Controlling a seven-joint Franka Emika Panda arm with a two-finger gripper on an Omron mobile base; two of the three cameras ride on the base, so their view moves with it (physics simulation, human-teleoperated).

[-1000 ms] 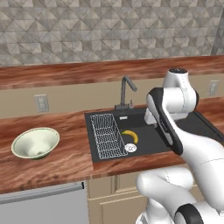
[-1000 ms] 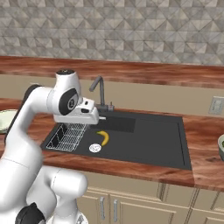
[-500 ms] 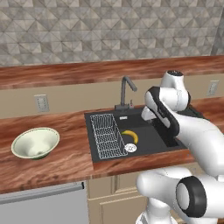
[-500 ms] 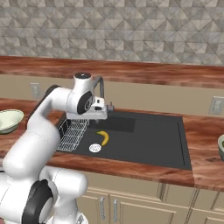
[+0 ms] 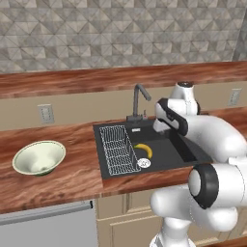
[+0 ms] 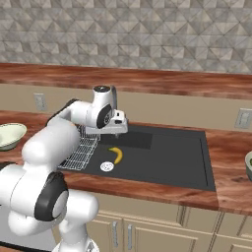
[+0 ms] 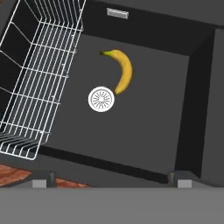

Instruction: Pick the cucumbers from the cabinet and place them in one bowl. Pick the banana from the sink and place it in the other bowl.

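Dark finger tips of the tool (image 7: 113, 178) stand wide apart, released and grasping nothing, poised above the black sink (image 7: 144, 131); in the right base view the tool (image 6: 119, 129) hangs over the basin's back left part; ahead of the tool in the hand view the yellow banana (image 7: 122, 70) lies flat on the basin floor, apart from both tips; one end of the banana (image 6: 116, 154) sits just beside the round silver drain (image 7: 101, 99); to the side of the tool a white wire rack (image 7: 37, 72) stands in the basin; behind the tool the dark faucet (image 5: 139, 100) rises from the reddish wooden tabletop (image 5: 72, 173); farther off on that tabletop, well apart from the sink, rests a pale green bowl (image 5: 38, 158).
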